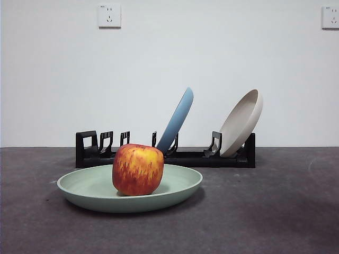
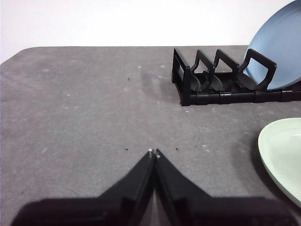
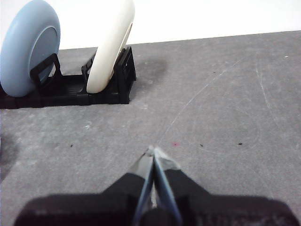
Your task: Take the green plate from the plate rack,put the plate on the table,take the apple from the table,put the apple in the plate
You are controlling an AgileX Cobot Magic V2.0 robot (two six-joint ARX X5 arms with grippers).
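The green plate (image 1: 90,186) lies flat on the dark grey table (image 1: 275,211), in front of the plate rack (image 1: 212,157). The red and yellow apple (image 1: 137,169) rests inside the plate, a little right of its middle. In the left wrist view, my left gripper (image 2: 154,153) is shut and empty over bare table, with the plate's rim (image 2: 282,155) off to one side and the rack's end (image 2: 188,84) beyond. My right gripper (image 3: 153,151) is shut and empty too, above bare table short of the rack (image 3: 108,92). Neither gripper shows in the front view.
A light blue plate (image 1: 177,120) and a beige plate (image 1: 242,123) lean in the rack's slots. The rack's left slots (image 1: 100,143) hold nothing. A white wall with two sockets stands behind the table.
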